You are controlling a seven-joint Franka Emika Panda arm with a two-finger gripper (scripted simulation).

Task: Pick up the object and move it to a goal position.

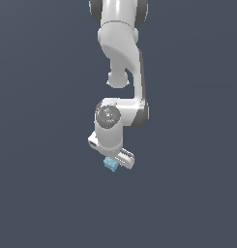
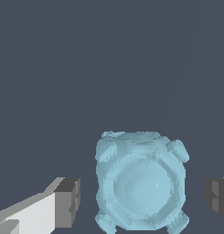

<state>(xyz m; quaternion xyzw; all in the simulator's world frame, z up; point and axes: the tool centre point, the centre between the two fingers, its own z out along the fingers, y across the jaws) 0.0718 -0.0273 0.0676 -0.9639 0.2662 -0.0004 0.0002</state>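
The object (image 2: 141, 183) is a small light-blue lumpy block with rounded bumps and a circular mark on the face toward the wrist camera. It sits between my two dark fingertips (image 2: 67, 203), with a gap on each side, so neither pad touches it. My gripper (image 2: 141, 201) is open around it. In the exterior view the object (image 1: 111, 164) shows just under the white hand, and the gripper (image 1: 114, 162) is right over it, its fingers mostly hidden by the hand.
The white arm (image 1: 121, 53) comes down from the top of the exterior view. The ground (image 1: 42, 193) is a plain dark grey-blue surface with nothing else showing on it.
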